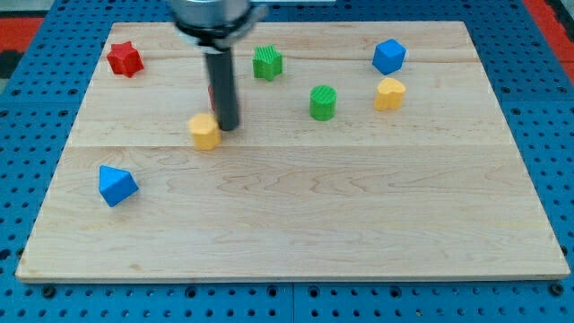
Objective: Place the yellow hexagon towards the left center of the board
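The yellow hexagon (205,131) lies on the wooden board (296,215), left of the middle. My tip (228,126) stands right beside it, on its right side, touching or almost touching. A red block shows as a thin sliver (212,95) behind the rod, mostly hidden; its shape cannot be made out.
A red star (125,59) sits at the top left. A blue triangle-like block (117,185) is at the lower left. A green block (267,62) and a green cylinder (323,102) lie near the top middle. A blue cube (388,56) and a yellow heart (389,93) sit at the upper right.
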Robot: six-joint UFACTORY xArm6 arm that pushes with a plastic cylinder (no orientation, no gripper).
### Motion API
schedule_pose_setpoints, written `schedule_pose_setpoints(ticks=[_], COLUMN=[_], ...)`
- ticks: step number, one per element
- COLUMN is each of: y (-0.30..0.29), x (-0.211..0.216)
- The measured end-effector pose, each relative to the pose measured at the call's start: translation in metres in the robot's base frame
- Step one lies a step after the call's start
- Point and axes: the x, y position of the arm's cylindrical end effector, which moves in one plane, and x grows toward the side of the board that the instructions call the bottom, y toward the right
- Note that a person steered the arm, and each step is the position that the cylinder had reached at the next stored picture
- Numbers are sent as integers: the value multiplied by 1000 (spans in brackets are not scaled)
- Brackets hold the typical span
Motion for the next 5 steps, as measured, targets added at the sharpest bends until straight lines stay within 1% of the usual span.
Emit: schedule_pose_setpoints(ticks=[1, 2, 3, 4, 5], y=[-35, -5, -66, -87, -73], x=[14, 56, 45, 31, 36])
